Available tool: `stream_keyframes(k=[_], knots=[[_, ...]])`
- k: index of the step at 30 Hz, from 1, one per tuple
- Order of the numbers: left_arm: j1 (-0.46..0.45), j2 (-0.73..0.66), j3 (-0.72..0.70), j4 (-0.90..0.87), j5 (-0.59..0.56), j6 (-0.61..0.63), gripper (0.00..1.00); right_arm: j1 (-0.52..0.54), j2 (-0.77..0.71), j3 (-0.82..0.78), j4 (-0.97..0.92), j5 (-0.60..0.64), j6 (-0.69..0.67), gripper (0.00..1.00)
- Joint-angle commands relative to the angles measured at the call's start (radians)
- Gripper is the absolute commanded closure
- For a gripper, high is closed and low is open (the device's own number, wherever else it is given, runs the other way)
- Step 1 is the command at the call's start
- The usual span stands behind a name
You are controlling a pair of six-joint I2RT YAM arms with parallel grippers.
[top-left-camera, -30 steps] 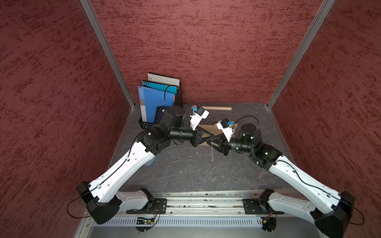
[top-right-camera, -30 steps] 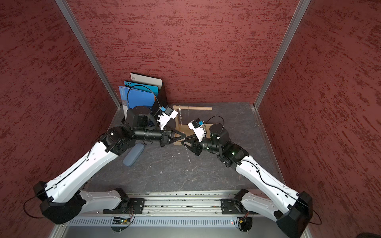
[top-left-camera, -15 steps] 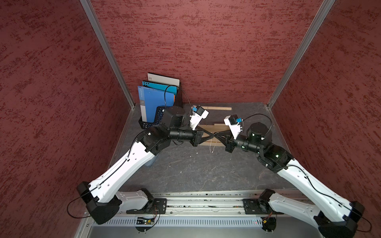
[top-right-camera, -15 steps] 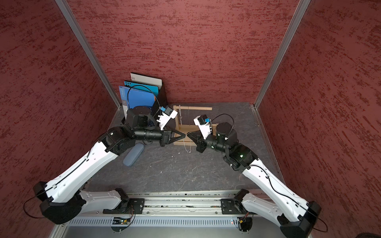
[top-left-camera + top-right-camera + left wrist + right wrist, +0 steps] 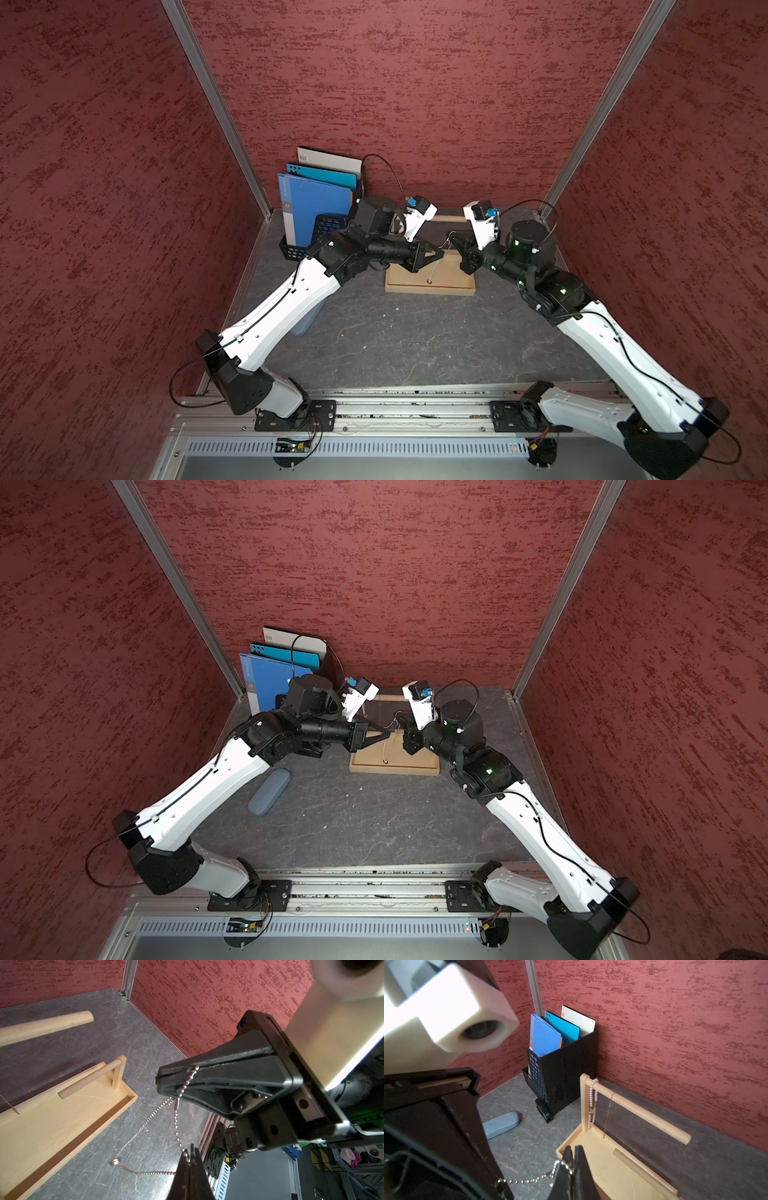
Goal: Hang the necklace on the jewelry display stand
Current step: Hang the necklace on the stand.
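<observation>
The necklace [image 5: 178, 1126] is a silver ball chain with a small ring pendant [image 5: 115, 1161] hanging from its twisted loop. My left gripper [image 5: 192, 1147] is shut on one part of the chain. My right gripper [image 5: 573, 1148] is shut on another part, a short span away. In both top views the two tips meet above the jewelry display stand [image 5: 430, 287] [image 5: 395, 767], left gripper [image 5: 439, 252] facing right gripper [image 5: 454, 242]. The pendant [image 5: 429, 281] dangles over the pale wooden tray. The long dowel arm [image 5: 643, 1114] stands behind, free end pointing right.
A pearl strand [image 5: 592, 1103] and a thin chain [image 5: 608, 1113] hang on the dowel near its post. A black mesh file rack [image 5: 566, 1076] with blue folders stands at the back left. A blue-grey case [image 5: 269, 792] lies on the table left of the stand.
The right gripper has shut on the chain. Both grippers have moved a little further back over the stand, carrying the necklace with them.
</observation>
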Motion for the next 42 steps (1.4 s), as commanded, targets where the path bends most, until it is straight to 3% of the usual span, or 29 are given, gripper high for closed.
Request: stream_keyframes(k=[1,12,25,32,42], knots=[[0.009,0.052,0.06,0.011,-0.037,0.028,1.0,-0.065,0.033,0.038,0.014,-0.005,-0.019,1.0],[0.03,0.31,0.354,0.012,-0.002,0.023,1.0,-0.255,0.153,0.114,0.113,-0.095,0.025,1.0],[0.032,0.613,0.695,0.051,0.001,-0.014,1.0,-0.358,0.268,0.153,0.224,-0.004,0.057,1.0],[0.042,0.72,0.769,0.146,-0.046,-0.053,1.0,-0.371,0.374,0.184,0.276,0.084,0.067,1.0],[0.054,0.793,0.771,0.177,-0.096,-0.051,1.0,-0.372,0.51,0.237,0.308,0.104,0.049,1.0]])
